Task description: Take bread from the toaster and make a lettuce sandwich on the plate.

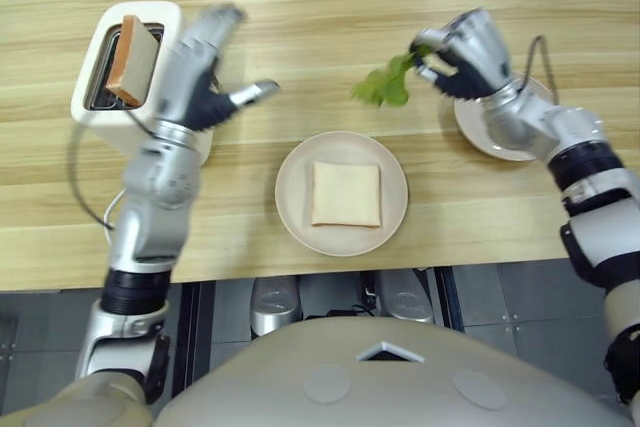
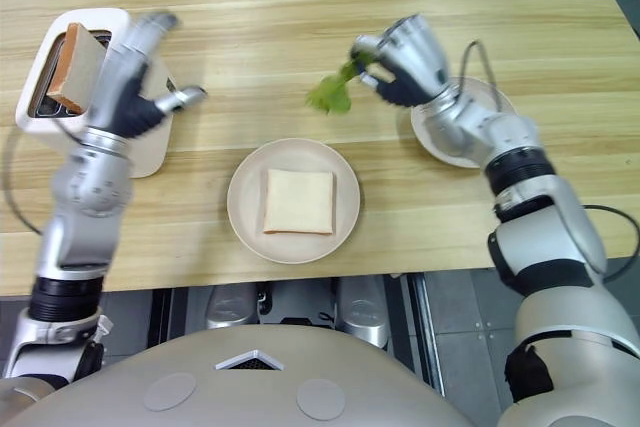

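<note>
The right robot hand (image 1: 462, 52) clamps lettuce (image 1: 383, 85) at one o'clock from the plate (image 1: 293, 187) with bread (image 1: 345, 193); left robot hand (image 1: 200, 72), fingers apart, empty, beside the toaster (image 1: 105, 32) at ten o'clock

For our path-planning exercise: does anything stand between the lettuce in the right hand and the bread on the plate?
Nothing visible does. The right hand holds the lettuce over bare table beside the plate; the bread lies uncovered.

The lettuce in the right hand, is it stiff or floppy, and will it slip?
Probably floppy: the lettuce hangs limp from the right hand, pinched at one end. Likely very light, so it may drape unevenly over the bread slice on the plate. It looks thin, so a hard pinch could tear it.
</note>
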`<action>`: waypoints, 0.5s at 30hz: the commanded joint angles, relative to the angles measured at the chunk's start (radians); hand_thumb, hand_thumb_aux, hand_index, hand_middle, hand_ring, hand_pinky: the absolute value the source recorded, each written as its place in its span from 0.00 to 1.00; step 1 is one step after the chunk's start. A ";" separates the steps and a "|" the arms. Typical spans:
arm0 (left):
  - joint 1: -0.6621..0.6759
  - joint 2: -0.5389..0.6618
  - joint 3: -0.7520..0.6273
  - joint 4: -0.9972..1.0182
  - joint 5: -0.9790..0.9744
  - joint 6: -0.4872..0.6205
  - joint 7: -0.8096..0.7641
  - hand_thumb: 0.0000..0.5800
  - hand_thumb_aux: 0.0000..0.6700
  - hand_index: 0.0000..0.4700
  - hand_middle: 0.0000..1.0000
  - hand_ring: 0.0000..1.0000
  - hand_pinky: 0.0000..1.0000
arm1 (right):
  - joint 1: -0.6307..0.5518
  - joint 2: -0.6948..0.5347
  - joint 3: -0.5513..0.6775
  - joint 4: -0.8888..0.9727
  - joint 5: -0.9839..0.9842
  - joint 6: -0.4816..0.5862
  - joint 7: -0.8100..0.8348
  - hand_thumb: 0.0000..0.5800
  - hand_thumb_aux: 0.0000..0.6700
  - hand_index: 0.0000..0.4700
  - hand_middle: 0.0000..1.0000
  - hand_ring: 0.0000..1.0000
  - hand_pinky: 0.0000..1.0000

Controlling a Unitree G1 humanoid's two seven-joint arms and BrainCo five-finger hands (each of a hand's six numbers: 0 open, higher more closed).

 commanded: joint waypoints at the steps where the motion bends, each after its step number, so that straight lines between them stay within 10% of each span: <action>1: 0.013 0.052 0.117 0.002 0.038 0.034 0.019 0.00 0.00 0.00 0.00 0.00 0.00 | 0.047 0.046 0.052 -0.079 -0.036 -0.018 0.104 1.00 1.00 0.98 1.00 1.00 1.00; 15: 0.144 0.141 0.203 0.314 0.092 0.102 0.068 0.00 0.00 0.00 0.00 0.00 0.00 | 0.191 0.033 0.085 -0.281 -0.078 -0.048 0.276 1.00 1.00 0.98 1.00 1.00 1.00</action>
